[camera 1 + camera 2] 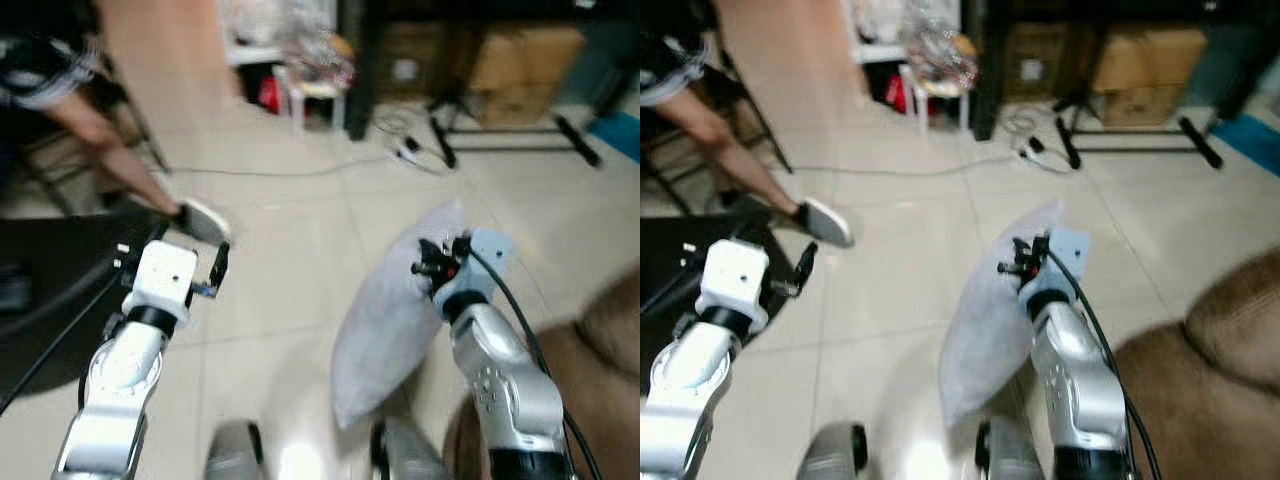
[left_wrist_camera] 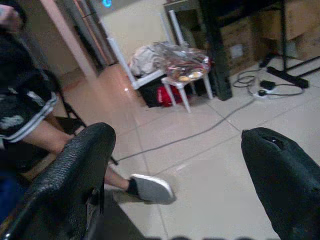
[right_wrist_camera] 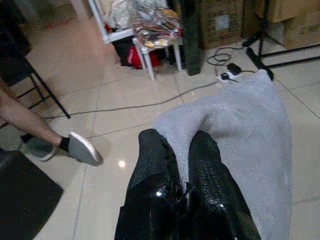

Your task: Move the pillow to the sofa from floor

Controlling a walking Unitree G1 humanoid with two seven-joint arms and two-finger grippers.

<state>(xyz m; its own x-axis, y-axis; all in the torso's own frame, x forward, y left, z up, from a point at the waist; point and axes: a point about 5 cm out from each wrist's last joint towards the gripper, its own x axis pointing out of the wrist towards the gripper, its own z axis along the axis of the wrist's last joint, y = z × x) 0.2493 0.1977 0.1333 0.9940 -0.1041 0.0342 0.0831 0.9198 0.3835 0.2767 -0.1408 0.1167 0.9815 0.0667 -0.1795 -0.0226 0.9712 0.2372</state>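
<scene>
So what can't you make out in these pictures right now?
- Pillow: lower end blurred in the eye views, cut off by the edge in the right wrist view.
- Sofa: cut off at the frame's right edge.
- Person: cut off at the top left.
- Stool clutter: too blurred to identify.

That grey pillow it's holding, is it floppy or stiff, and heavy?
Probably soft and floppy: the pillow hangs limp below the right gripper, whose fingers bunch its fabric. Likely light, since one pinch lifts it. The fuzzy cover should resist slipping.
</scene>
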